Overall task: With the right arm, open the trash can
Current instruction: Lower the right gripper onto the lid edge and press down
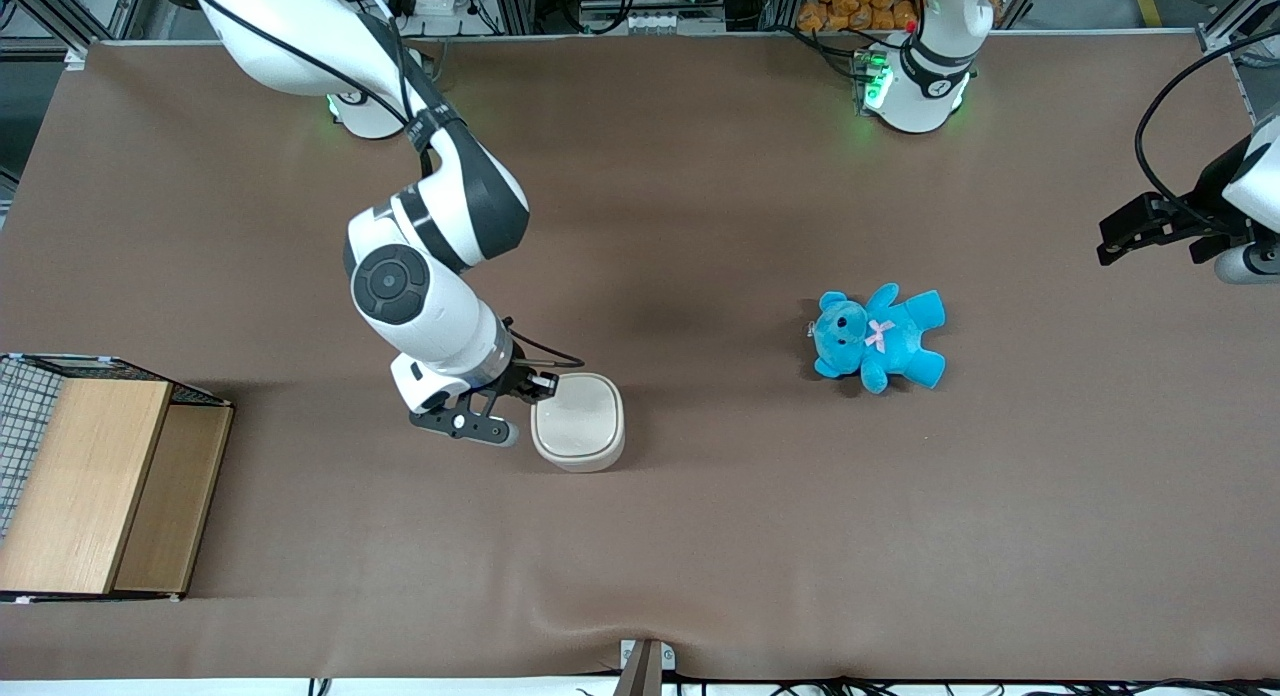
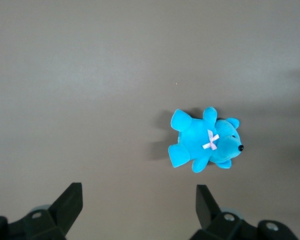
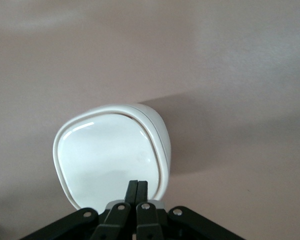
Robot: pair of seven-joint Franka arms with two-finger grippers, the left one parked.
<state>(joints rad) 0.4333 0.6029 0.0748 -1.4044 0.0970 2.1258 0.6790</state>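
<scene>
The cream-white trash can point(image 1: 580, 423) stands on the brown table with its flip lid down and flat. The right arm's black gripper point(image 1: 538, 385) is shut and empty, its tips at the can's top edge on the side toward the working arm's end of the table. In the right wrist view the closed fingers point(image 3: 138, 183) lie pressed together over the rim of the lid point(image 3: 110, 155). I cannot tell whether they touch the lid. The can's inside is hidden.
A blue teddy bear point(image 1: 878, 338) lies toward the parked arm's end of the table and also shows in the left wrist view point(image 2: 205, 140). A wooden box with wire mesh point(image 1: 90, 486) sits at the working arm's end, nearer the front camera.
</scene>
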